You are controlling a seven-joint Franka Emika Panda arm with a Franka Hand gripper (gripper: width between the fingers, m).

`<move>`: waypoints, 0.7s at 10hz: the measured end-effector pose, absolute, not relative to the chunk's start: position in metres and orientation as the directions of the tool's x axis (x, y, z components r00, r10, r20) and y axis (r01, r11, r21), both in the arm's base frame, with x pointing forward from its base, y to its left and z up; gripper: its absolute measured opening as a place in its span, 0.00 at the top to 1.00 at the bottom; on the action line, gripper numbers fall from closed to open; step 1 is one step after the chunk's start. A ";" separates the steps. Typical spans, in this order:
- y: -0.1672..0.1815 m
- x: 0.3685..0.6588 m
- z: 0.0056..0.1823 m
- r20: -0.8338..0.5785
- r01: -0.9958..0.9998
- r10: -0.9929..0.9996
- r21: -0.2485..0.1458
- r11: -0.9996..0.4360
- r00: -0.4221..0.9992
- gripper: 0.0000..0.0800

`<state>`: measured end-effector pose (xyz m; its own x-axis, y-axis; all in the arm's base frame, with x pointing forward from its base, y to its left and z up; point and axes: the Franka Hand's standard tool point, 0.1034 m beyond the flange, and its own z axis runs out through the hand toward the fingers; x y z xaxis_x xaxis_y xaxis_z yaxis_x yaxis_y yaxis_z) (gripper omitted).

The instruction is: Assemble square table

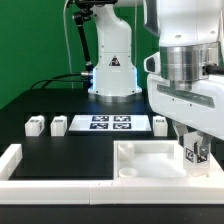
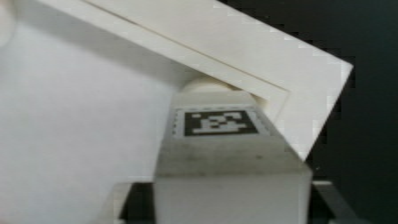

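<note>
The white square tabletop (image 1: 148,160) lies at the front right of the exterior view, ribbed side up, against the border wall. My gripper (image 1: 192,150) stands over its right corner, shut on a short white leg (image 1: 194,154) held upright, tag facing the camera. In the wrist view the leg (image 2: 221,150) fills the space between my jaws (image 2: 224,206), and its far end sits at the tabletop's corner (image 2: 107,100). Whether it touches the socket is hidden. Two more legs (image 1: 35,125) (image 1: 59,125) lie at the left and one leg (image 1: 160,123) lies right of the marker board.
The marker board (image 1: 105,123) lies flat in the middle in front of the robot base (image 1: 113,75). A low white border wall (image 1: 20,165) runs along the front and left. Cables hang behind the base at the left.
</note>
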<state>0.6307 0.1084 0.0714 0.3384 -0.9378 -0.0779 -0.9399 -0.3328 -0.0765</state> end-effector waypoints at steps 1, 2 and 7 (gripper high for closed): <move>0.107 0.630 0.071 -0.106 -0.978 -0.973 -0.069 -0.196 0.203 0.64; 0.107 0.628 0.071 -0.118 -0.996 -0.990 -0.059 -0.072 0.078 0.64; 0.112 0.628 0.070 -0.085 -0.909 -0.906 -0.099 -0.405 0.413 0.37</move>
<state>0.6282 0.1115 0.0702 0.4135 -0.9065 -0.0854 -0.9088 -0.4052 -0.0993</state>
